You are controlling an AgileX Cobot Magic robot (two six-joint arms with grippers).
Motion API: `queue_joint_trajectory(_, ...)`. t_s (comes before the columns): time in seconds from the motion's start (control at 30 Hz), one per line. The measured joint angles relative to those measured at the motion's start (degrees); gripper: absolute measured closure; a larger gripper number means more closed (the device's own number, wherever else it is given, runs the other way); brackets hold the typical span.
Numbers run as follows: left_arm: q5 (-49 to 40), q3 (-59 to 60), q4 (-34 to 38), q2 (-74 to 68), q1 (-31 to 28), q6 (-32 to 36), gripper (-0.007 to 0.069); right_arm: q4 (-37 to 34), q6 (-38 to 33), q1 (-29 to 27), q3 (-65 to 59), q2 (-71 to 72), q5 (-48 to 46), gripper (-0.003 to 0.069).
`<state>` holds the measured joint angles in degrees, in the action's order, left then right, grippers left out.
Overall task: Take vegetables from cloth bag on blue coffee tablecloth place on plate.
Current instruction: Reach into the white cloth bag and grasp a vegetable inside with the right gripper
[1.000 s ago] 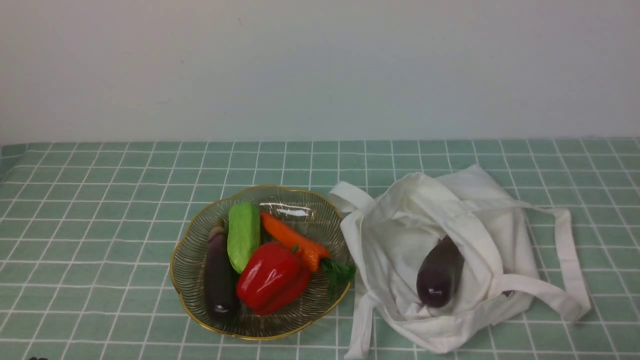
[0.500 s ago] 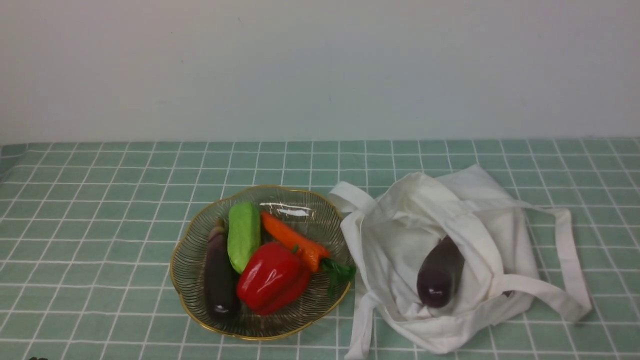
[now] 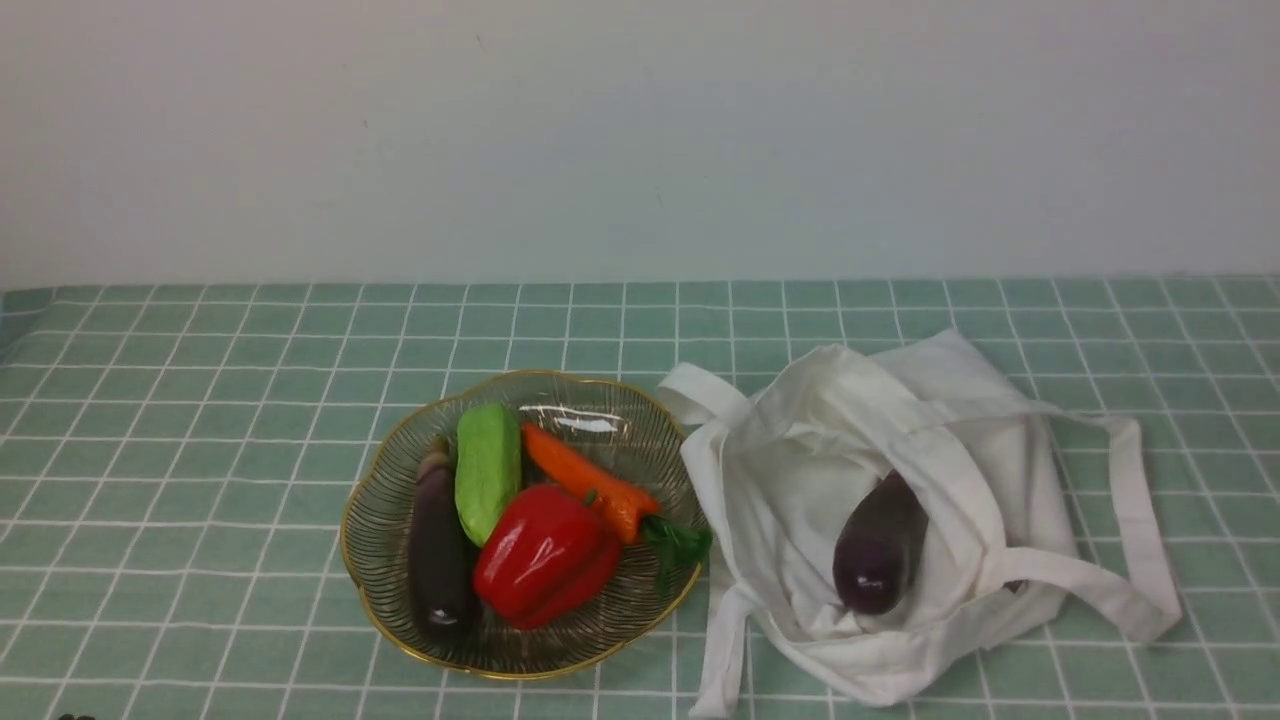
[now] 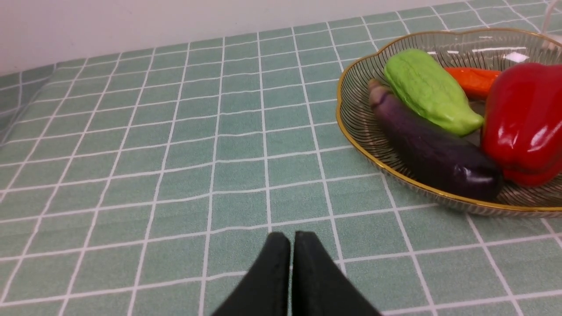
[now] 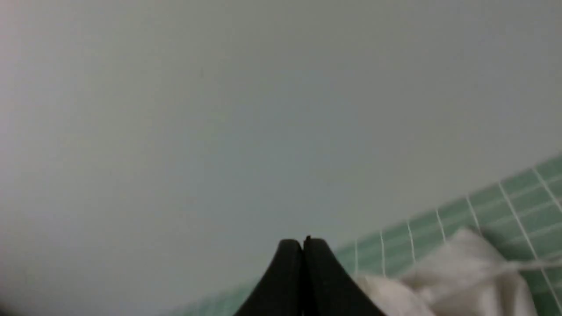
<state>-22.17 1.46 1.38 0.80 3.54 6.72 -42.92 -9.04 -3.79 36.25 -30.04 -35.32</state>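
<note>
Above the checked cloth (image 4: pixel 237 175), left and right end effectors (image 4: pixel 292 235) (image 5: pixel 305 239), both closed, empty.

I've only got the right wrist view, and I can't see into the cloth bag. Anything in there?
Observer: Yes, a purple eggplant lies inside the white cloth bag, its rounded end in the opening.
Operator: And what's already on the plate?
Observer: The plate holds a dark slim eggplant, a green vegetable, a red pepper and a carrot.
Operator: Left hand holding anything?
Observer: No, the left hand is shut, with nothing in it.
</note>
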Motion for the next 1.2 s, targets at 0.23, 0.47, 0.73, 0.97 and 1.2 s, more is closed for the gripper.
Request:
queue_joint_trajectory(0.23,0.00,0.00,0.00,0.00,0.00,0.00,0.0632,2.43,-7.04,2.01,17.16,-31.74,-22.02,0.0671)
queue_joint_trajectory(0.47,0.00,0.00,0.00,0.00,0.00,0.00,0.0632,15.57,1.84,16.93,23.48,-46.59,-19.25,0.0662)
queue_joint_trajectory(0.73,0.00,0.00,0.00,0.00,0.00,0.00,0.0632,28.47,16.66,26.32,26.82,-58.84,-18.64,0.0508)
queue_joint_trajectory(0.97,0.00,0.00,0.00,0.00,0.00,0.00,0.0632,30.95,24.26,27.33,26.98,-66.48,-15.63,0.0140)
queue_joint_trajectory(1.2,0.00,0.00,0.00,0.00,0.00,0.00,0.0632,30.88,27.76,27.33,27.23,-70.25,-9.60,-0.0028)
